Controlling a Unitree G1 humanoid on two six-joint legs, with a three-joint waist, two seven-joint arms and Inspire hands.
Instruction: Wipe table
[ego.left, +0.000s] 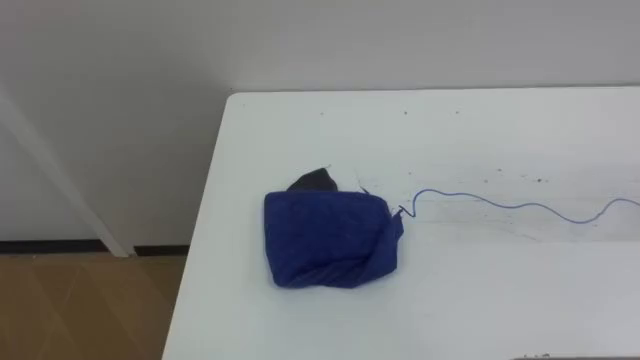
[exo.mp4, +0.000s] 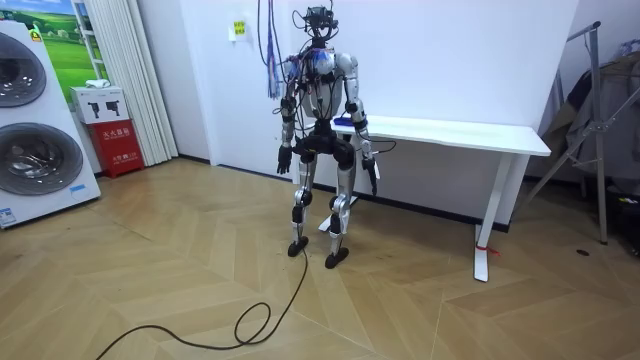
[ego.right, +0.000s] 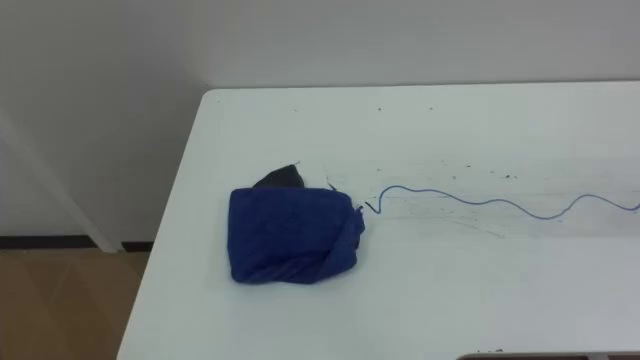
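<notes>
Bunched blue cloth (ego.left: 330, 238) on white surface (ego.left: 500, 290) nr left corner; left hand (exo.mp4: 283, 160) & right hand (exo.mp4: 373, 180) hang down, fingers open.

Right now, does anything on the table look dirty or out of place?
Yes. A wavy blue line runs right from the cloth across the table, with dark specks near it. The cloth lies bunched up.

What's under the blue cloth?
A dark piece pokes out at the blue cloth's far edge, on the table. The rest is covered; can't identify it.
</notes>
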